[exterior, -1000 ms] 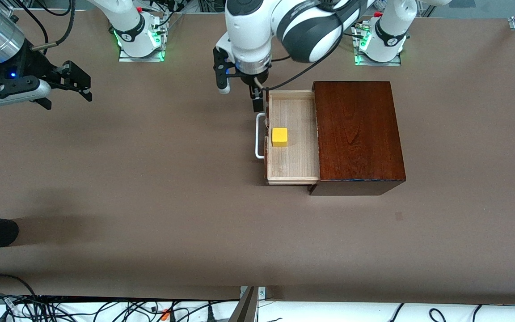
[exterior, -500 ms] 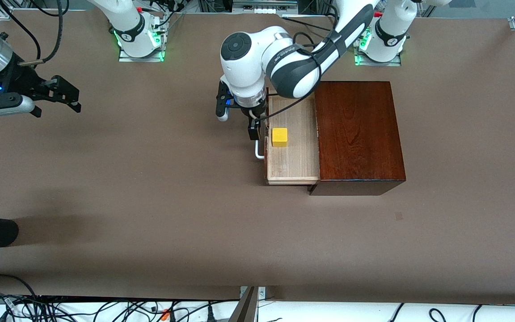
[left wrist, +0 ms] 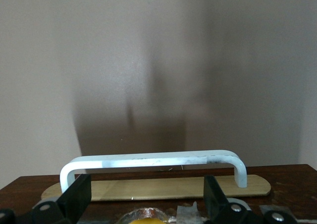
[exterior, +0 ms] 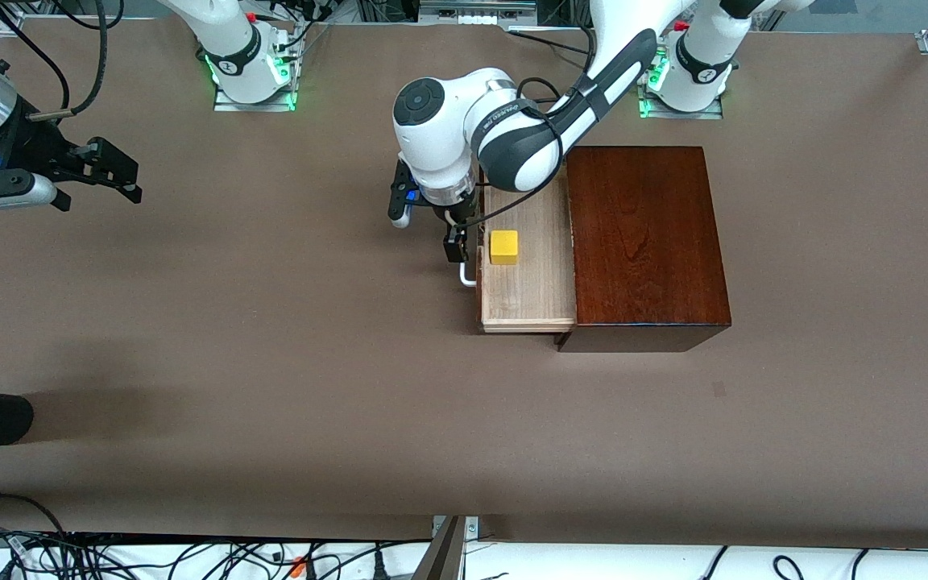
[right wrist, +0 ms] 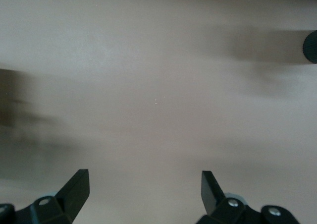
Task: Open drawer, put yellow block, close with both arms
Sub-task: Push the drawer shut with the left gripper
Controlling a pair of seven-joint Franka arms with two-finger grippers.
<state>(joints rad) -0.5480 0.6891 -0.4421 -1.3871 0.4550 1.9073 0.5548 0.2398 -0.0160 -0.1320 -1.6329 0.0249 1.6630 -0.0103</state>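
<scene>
Yellow block (exterior: 503, 246) sits in the pulled-out drawer (exterior: 530, 298) of the dark wooden box (exterior: 645, 242); left gripper (exterior: 455, 245) hangs at the drawer front, fingers (left wrist: 74, 199) spread beside the white handle (left wrist: 153, 160); right gripper (exterior: 113, 169) waits, spread and empty, over bare table (exterior: 271, 362) toward the right arm's end.

High front camera; two table-facing wrist cameras

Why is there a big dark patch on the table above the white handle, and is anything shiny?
Left wrist view: the dark patch is a soft shadow on the table above the white handle. Front view: the dark wooden box has a faint gloss on top, and the arms cast wide soft shadows. Right wrist view: blurry shadows on the bare table.
</scene>
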